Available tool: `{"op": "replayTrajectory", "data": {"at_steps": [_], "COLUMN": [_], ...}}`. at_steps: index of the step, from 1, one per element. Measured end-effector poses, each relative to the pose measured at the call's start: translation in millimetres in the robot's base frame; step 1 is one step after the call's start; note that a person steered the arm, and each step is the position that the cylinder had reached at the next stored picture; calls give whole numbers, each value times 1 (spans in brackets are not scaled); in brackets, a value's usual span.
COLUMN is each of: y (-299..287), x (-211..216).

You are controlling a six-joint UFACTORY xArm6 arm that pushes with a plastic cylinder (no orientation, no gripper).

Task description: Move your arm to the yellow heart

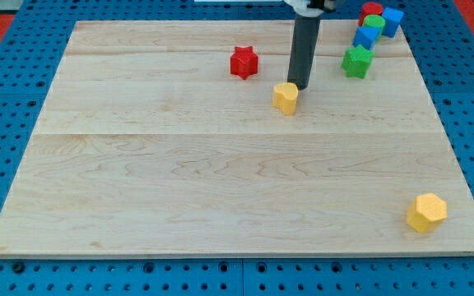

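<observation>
The yellow heart (285, 97) lies on the wooden board (220, 181), a little right of centre in the upper half of the view. My tip (297, 87) stands at the heart's upper right edge, touching it or nearly so. The dark rod rises from there to the view's top. A second yellow block, a hexagon (426, 213), lies near the board's lower right corner, far from my tip.
A red star-shaped block (243, 62) lies left of the rod. A green star-shaped block (356, 62) lies to its right. At the top right corner sit a blue block (366, 36), a green block (374, 22), a red block (370, 10) and another blue block (392, 21).
</observation>
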State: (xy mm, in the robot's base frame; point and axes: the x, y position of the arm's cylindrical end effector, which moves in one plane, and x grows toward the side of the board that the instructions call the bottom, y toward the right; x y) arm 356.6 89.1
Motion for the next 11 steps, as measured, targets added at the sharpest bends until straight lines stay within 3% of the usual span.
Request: {"op": "replayTrajectory", "data": {"at_steps": [5, 11], "y": [18, -6], "x": [79, 72]}}
